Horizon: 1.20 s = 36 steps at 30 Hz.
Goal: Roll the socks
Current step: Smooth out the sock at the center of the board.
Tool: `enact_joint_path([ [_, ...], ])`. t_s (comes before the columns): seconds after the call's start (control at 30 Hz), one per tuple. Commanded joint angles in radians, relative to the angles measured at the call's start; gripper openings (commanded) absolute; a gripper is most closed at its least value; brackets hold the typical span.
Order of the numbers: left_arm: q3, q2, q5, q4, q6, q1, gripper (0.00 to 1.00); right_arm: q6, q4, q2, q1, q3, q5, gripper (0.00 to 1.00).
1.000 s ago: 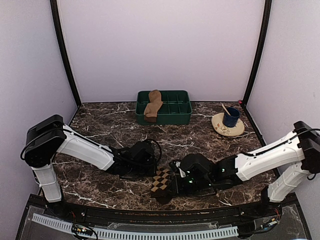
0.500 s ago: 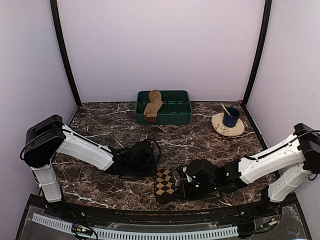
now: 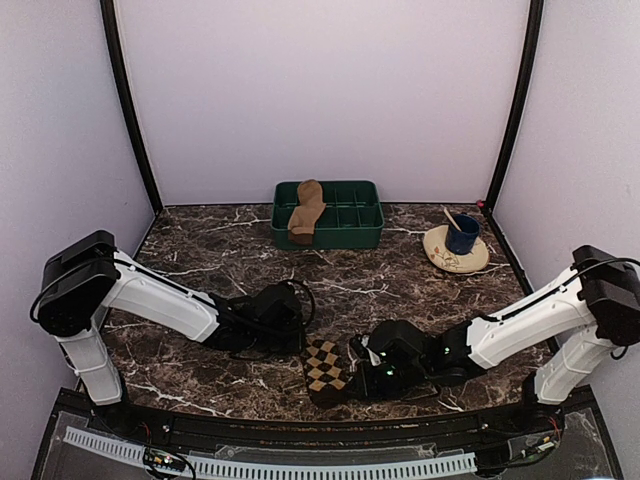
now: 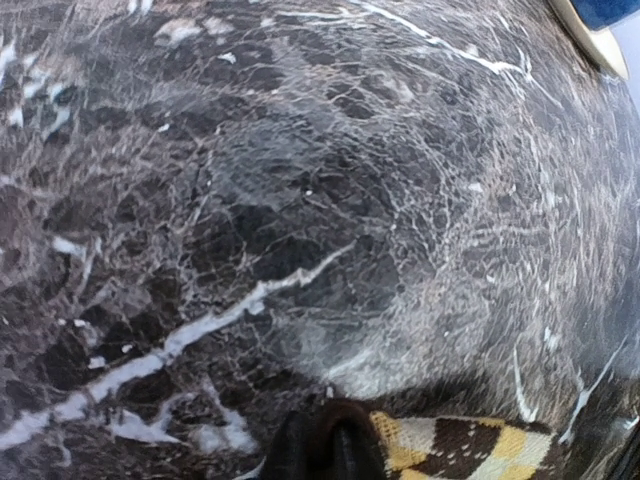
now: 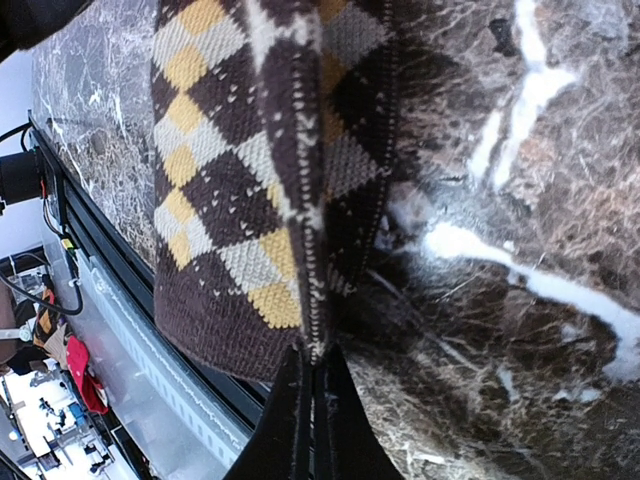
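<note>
Two socks are in view, well apart. The argyle sock (image 3: 323, 365) lies flat on the table (image 3: 400, 290) at the lower centre of the overhead view. The tan sock (image 3: 306, 212) is at upper centre, in the left part of the green tray (image 3: 360, 238), with its lower end hanging over the tray's front wall. Your right hand (image 5: 312, 362) is clenched: in its wrist view the two fingertips press together on the sock's edge, where a stitched seam runs down into them. From overhead it sits low on the table, against the right side of the argyle sock. Your left hand (image 4: 335, 435) shows only as a dark tip at the bottom centre of its own wrist view, just beside the end of the argyle sock, which runs off toward the lower right. You cannot tell from these views whether that hand is released or grasping fabric. From overhead it rests low at the sock's upper left. At the right of the overhead view, a blue cup (image 3: 462, 234) stands on a plate (image 3: 447, 262).
</note>
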Motion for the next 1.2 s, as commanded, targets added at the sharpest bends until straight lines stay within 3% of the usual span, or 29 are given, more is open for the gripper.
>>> enact_joint_path([
  [0.0,-0.040,-0.018,-0.036,-0.195,0.015,-0.009,0.23,-0.021,0.043,0.016,-0.014,0.002,-0.018,0.00],
  [0.1,-0.037,-0.031,-0.045,-0.211,0.018,-0.016,0.40,-0.026,0.044,0.019,-0.014,0.003,-0.018,0.00],
  [0.17,-0.032,-0.038,-0.053,-0.226,0.017,-0.020,0.43,-0.030,0.045,0.018,-0.014,0.004,-0.019,0.00],
  [0.4,-0.030,-0.080,-0.084,-0.281,0.004,-0.029,0.42,-0.044,0.043,0.028,-0.016,0.014,-0.024,0.00],
  [0.83,-0.049,-0.237,-0.129,-0.350,0.012,-0.055,0.29,-0.057,0.046,0.028,-0.016,0.019,-0.034,0.00],
  [1.0,-0.041,-0.292,-0.112,-0.242,0.111,-0.059,0.28,-0.065,0.037,0.055,-0.016,0.026,-0.038,0.00],
  [1.17,0.036,-0.217,-0.047,-0.189,0.215,-0.059,0.28,-0.073,0.032,0.061,-0.015,0.035,-0.042,0.00],
])
